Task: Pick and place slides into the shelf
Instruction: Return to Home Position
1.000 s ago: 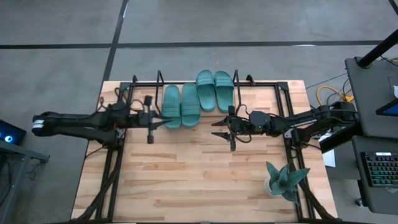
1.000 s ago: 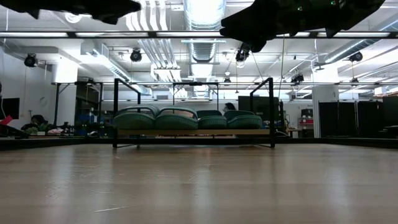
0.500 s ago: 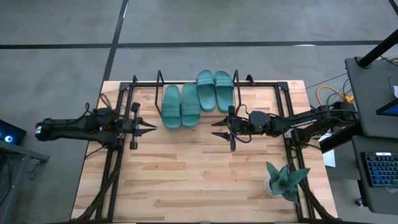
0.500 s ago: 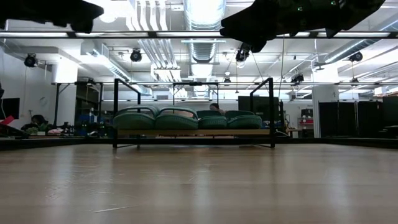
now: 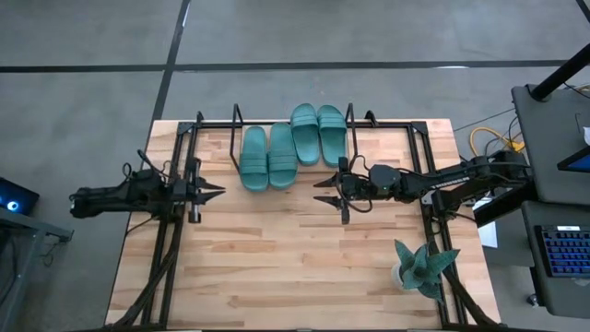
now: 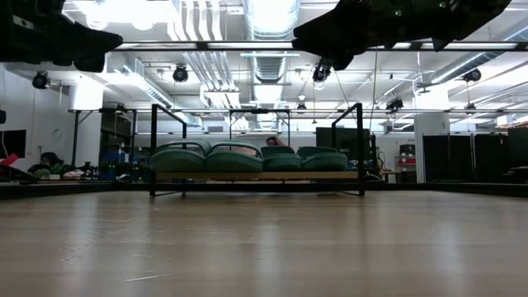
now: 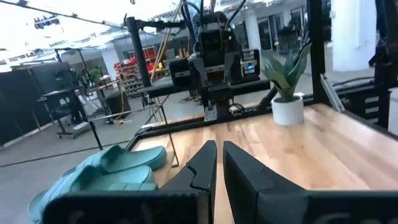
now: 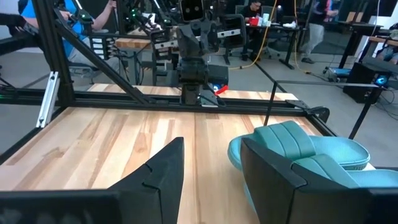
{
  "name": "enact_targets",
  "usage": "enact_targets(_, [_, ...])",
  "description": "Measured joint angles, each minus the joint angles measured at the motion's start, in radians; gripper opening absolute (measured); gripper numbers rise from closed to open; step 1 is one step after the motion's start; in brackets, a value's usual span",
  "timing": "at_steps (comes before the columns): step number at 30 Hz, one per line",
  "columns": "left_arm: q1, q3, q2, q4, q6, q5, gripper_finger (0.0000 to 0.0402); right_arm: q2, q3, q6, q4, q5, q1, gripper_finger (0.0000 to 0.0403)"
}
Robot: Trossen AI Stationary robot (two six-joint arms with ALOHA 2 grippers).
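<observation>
While four teal-green rubber slides [image 5: 282,157] sit side by side on the low black-rod shelf [image 6: 247,175], the left gripper [image 5: 218,191] hovers nearly closed and empty over the pale wooden table [image 5: 295,267], left side, the right gripper [image 5: 320,190] spread open, empty, mid-table

No readable text, label, brand, number or sign anywhere. None on the slides [image 5: 282,157], the shelf [image 6: 256,175], the table [image 5: 295,267], or the room gear behind the table.

potted plant [image 5: 420,266] | on table [image 5: 277,263], right edge | keyboard [image 5: 564,251] | beside table
</observation>
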Motion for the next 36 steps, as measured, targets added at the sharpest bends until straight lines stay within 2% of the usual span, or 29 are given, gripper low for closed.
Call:
enact_targets(11, [0.000, -0.162, -0.008, 0.128, -0.026, -0.025, 0.0013, 0.000, 0.000, -0.001, -0.008, 0.000, 0.000, 0.0148])
enact_targets(18, [0.000, -0.178, -0.004, 0.167, -0.043, -0.040, 0.0013, 0.000, 0.000, 0.000, -0.013, 0.000, 0.000, 0.0148])
enact_targets(24, [0.000, -0.179, 0.004, 0.165, -0.046, -0.055, 0.0013, 0.041, -0.012, 0.090, -0.057, -0.008, 0.000, 0.0148])
enact_targets(29, [0.000, -0.179, 0.023, 0.165, -0.071, -0.055, 0.0013, 0.129, -0.002, 0.002, 0.102, -0.008, 0.000, 0.0147])
enact_targets(32, [0.000, -0.179, 0.029, 0.164, -0.071, -0.056, 0.0013, 0.136, 0.011, -0.044, 0.121, -0.008, 0.000, 0.0129])
enact_targets(36, [0.000, -0.180, 0.035, 0.163, -0.070, -0.056, 0.0013, 0.085, 0.001, -0.065, 0.061, -0.059, -0.019, 0.0066])
